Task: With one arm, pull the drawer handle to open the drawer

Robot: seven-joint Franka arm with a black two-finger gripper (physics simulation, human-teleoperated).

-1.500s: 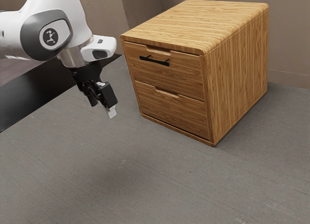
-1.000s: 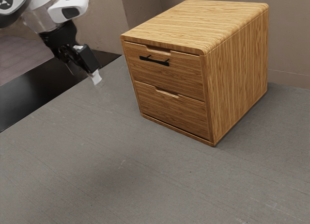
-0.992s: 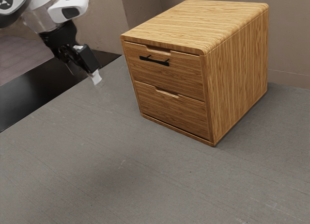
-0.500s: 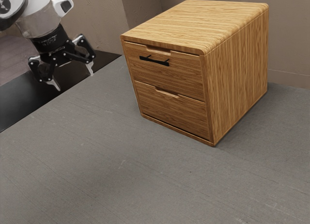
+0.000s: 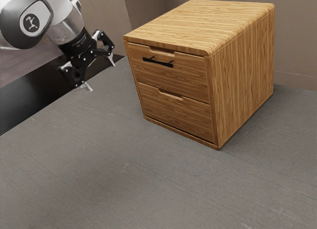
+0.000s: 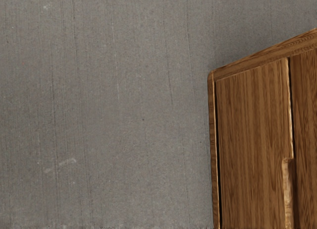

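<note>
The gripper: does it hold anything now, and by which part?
Nothing is held. The gripper is open in the air, apart from the cabinet; the black drawer handle is untouched.

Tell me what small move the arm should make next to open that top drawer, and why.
Probably move the open gripper toward the exterior view's right, to the black handle on the top drawer. It hangs apart from the cabinet, touching nothing, and the drawer looks shut.
</note>
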